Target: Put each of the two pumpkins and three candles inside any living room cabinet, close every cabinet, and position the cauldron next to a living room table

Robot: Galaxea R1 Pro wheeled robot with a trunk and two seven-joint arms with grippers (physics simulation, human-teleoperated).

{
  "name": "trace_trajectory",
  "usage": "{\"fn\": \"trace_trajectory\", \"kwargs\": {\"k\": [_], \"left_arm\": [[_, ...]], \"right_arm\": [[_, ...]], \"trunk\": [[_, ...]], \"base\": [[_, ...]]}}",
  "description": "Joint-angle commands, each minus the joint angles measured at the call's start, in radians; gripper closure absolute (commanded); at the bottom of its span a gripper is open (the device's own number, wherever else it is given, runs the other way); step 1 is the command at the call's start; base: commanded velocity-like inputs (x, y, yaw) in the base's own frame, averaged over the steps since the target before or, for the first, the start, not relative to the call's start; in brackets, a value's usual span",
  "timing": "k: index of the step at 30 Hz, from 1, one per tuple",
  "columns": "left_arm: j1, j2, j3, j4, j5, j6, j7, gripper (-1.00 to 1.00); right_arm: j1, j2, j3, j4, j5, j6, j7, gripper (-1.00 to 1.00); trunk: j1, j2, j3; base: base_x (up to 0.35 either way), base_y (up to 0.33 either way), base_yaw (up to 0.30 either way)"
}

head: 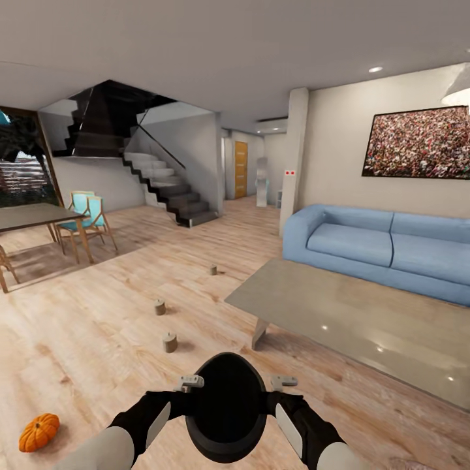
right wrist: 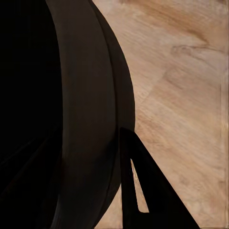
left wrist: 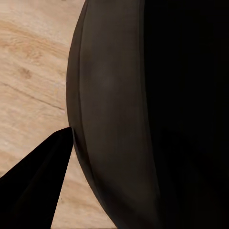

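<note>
Two grippers: both are pressing against the cauldron (head: 226,418), one on each side, holding it between them low in the head view.
Left gripper (head: 191,382): it is sitting at the cauldron's left rim; whether its jaws are parted or closed I cannot tell, since the left wrist view is showing just one dark finger (left wrist: 36,186) beside the cauldron's curved wall (left wrist: 114,119).
Right gripper (head: 283,381): it is sitting at the cauldron's right rim; one dark finger (right wrist: 143,186) is lying along the cauldron's wall (right wrist: 90,119), and its jaw state cannot be told either.
Cauldron: it is showing as a black round pot with a dark mouth; what is lying inside cannot be seen.
Candles: three are standing on the wooden floor (head: 98,326) ahead of the cauldron, well apart from both grippers — nearest candle (head: 170,342), middle candle (head: 160,307), far candle (head: 213,269).
Pumpkin (head: 39,432): it is lying on the floor to the left of the left arm, apart from the gripper.
Low table (head: 365,320): it is standing ahead and to the right, in front of the blue sofa (head: 385,245).
</note>
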Motion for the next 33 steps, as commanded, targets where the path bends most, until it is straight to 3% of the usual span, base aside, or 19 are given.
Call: {"fn": "trace_trajectory", "kwargs": {"k": [1, 14, 33], "left_arm": [[0.0, 0.001, -0.001, 0.001, -0.002, 0.006, -0.003, 1.0], [0.0, 0.001, -0.001, 0.001, -0.002, 0.006, -0.003, 1.0], [0.0, 0.001, -0.001, 0.001, -0.002, 0.006, -0.003, 1.0]], "right_arm": [[-0.001, 0.0, 0.018, -0.02, -0.027, -0.05, -0.003, 1.0], [-0.001, 0.0, 0.018, -0.02, -0.027, -0.05, -0.003, 1.0], [-0.001, 0.0, 0.018, -0.02, -0.027, -0.047, -0.003, 1.0]], "trunk": [[0.0, -0.001, 0.0], [0.0, -0.001, 0.009], [0.0, -0.001, 0.01]], "base": [[0.0, -0.241, -0.266], [0.0, -0.274, -0.244], [0.0, -0.28, -0.017]]}}
